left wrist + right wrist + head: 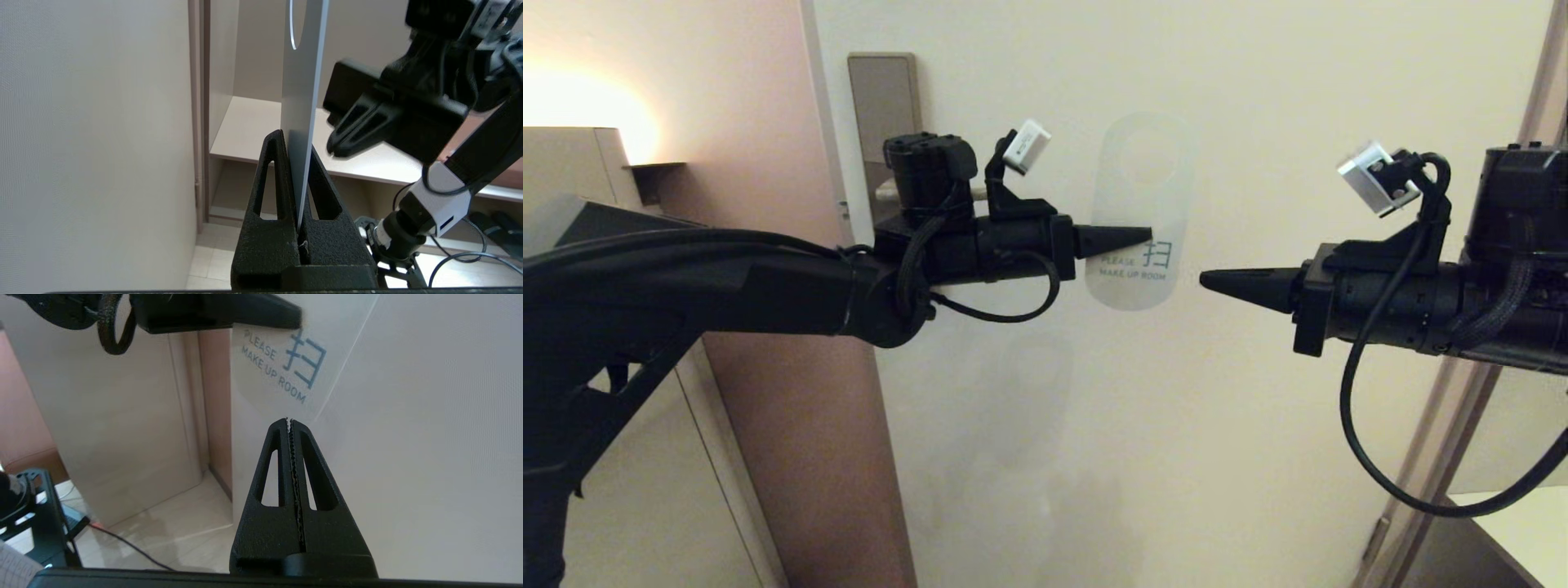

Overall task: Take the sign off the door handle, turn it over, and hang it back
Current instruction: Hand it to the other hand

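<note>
The sign (pixel 1131 290) hangs free in front of the door, away from the door handle, its white face with "PLEASE MAKE UP ROOM" towards me. My left gripper (pixel 1147 237) reaches in from the left and is shut on the sign's middle. In the left wrist view the sign (pixel 304 102) stands edge-on between the fingers (pixel 278 163). My right gripper (pixel 1205 280) is shut with nothing in it, a short way right of the sign's lower edge and apart from it. The door handle (pixel 887 193) on its lock plate (pixel 880 102) is mostly hidden behind my left wrist.
The cream door (pixel 1258 425) fills the background, with its frame (pixel 1462 425) at the right. A brown wall strip (pixel 792 425) and a cabinet (pixel 572 180) lie left. A shelf unit (pixel 253 134) shows past the door edge.
</note>
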Controlling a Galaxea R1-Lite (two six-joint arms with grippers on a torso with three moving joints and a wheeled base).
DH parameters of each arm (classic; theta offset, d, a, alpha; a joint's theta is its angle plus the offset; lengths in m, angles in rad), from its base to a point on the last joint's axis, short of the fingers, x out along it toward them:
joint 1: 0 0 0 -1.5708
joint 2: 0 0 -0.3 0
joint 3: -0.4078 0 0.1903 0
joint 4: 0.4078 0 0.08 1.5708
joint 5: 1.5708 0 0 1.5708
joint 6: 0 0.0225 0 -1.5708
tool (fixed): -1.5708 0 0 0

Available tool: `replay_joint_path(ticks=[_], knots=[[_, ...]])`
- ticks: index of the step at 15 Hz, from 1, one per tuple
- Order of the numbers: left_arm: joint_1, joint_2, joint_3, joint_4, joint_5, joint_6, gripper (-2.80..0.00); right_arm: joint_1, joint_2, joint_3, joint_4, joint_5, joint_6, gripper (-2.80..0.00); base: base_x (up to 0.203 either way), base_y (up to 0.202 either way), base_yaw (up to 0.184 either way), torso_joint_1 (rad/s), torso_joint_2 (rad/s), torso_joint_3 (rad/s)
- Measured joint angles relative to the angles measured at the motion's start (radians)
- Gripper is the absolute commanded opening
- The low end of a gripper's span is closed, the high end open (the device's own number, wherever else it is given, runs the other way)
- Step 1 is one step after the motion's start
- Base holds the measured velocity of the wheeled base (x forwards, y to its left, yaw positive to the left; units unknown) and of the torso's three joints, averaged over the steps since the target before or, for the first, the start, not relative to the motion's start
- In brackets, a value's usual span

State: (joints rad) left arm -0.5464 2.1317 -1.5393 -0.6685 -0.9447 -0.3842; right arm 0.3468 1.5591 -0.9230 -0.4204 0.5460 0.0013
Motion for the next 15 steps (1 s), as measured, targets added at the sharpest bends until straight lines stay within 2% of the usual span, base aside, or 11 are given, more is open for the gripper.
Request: replay_joint_path(ticks=[2,3,6,9,11,15], knots=[[0.0,0.007,-0.01,-0.023,0.0,-0.016,-2.8,0.005,0.012,0.003,-0.004,0.0,0.001,-2.8,0.0,0.0,0.0,0.0,0.0,0.0],[0.0,0.01,-0.013,-0.032,0.0,-0.026,-2.8,0.005,0.015,0.004,-0.005,0.0,0.002,0.0,0.0,0.0,0.0,0.0,0.0,0.0],[-0.001,0.017,-0.015,-0.037,0.0,-0.032,-2.8,0.006,0.026,0.006,-0.009,-0.001,0.003,0.0,0.0,0.0,0.0,0.0,0.0,0.0],[-0.004,0.016,-0.016,-0.043,0.0,-0.034,-2.8,0.006,0.039,0.007,-0.068,-0.001,0.003,0.0,0.0,0.0,0.0,0.0,0.0,0.0],[-0.007,0.016,-0.016,-0.082,0.0,-0.05,-2.8,0.007,0.049,0.009,-0.096,-0.001,0.003,0.0,0.0,0.0,0.0,0.0,0.0,0.0],[-0.016,0.018,-0.015,-0.226,0.001,-0.19,-2.8,0.036,0.066,0.009,-0.104,0.001,0.004,0.0,0.0,0.0,0.0,0.0,0.0,0.0]])
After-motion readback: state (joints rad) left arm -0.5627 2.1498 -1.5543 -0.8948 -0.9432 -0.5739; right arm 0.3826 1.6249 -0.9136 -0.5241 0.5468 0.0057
